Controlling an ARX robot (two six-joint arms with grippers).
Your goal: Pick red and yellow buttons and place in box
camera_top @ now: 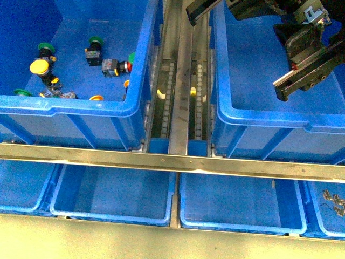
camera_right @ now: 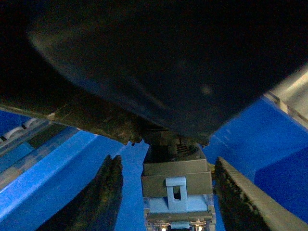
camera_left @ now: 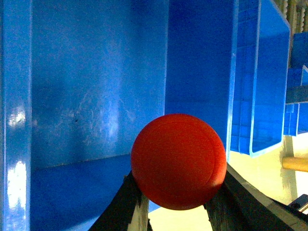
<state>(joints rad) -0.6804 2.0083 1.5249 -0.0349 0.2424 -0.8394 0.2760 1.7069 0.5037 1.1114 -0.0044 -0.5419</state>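
Observation:
My left gripper [camera_left: 178, 195] is shut on the red button [camera_left: 178, 161]; its round red cap fills the gap between the black fingers [camera_left: 127, 204]. My right gripper [camera_right: 166, 192] is shut on the yellow button [camera_right: 177, 190]; I see its grey and clear block body, while the cap looms dark above. In the front view both grippers, the left [camera_top: 197, 12] and the right [camera_top: 304, 67], hang over the large blue box [camera_top: 259, 121] at the right. The box's wall also shows in the left wrist view [camera_left: 96, 96]. The held buttons are mostly hidden in the front view.
A second large blue bin [camera_top: 70, 105] at the left holds a yellow-capped switch [camera_top: 39, 67], green-capped switches [camera_top: 96, 40], a red-tipped one [camera_top: 127, 66] and others. A roller track [camera_top: 180, 81] runs between the bins. A metal rail [camera_top: 172, 162] crosses above shallow blue trays [camera_top: 113, 199].

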